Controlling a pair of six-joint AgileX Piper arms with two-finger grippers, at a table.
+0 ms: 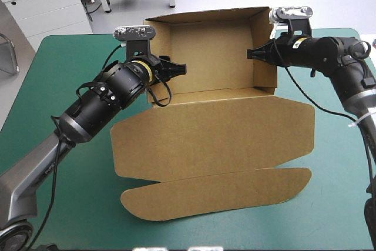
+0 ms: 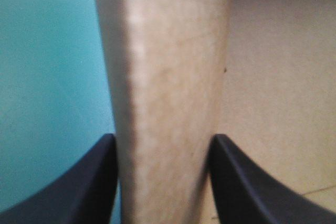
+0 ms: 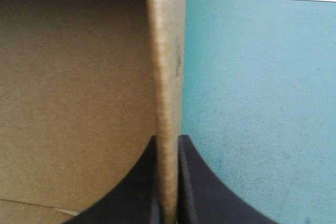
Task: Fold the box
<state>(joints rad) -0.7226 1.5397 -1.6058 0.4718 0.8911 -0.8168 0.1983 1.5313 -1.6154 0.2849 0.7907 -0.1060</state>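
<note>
Presently, the brown box (image 1: 211, 139) lies at the centre of the high view on the teal-green cover (image 1: 70, 57). Its tray (image 1: 205, 51), walls raised, sits at upper centre, and the lid (image 1: 235, 127) spreads flat across the middle, with its rounded front flap nearest the bottom edge. The left arm enters at the lower left corner and slants up to the tray's left wall, where the left gripper (image 1: 176, 69) points rightward over that wall. In the left wrist view its black fingers (image 2: 100, 182) stand moderately apart, and the thick wall is between them, and the gripper is closing on the box. Cover shows at that frame's left and board at its right. The right arm enters from the right edge, bends at upper right and reaches leftward. The right gripper (image 1: 254, 53) meets the tray's right wall near its top. In the right wrist view its fingers are nearly together, pinching the thin wall edge.
</note>
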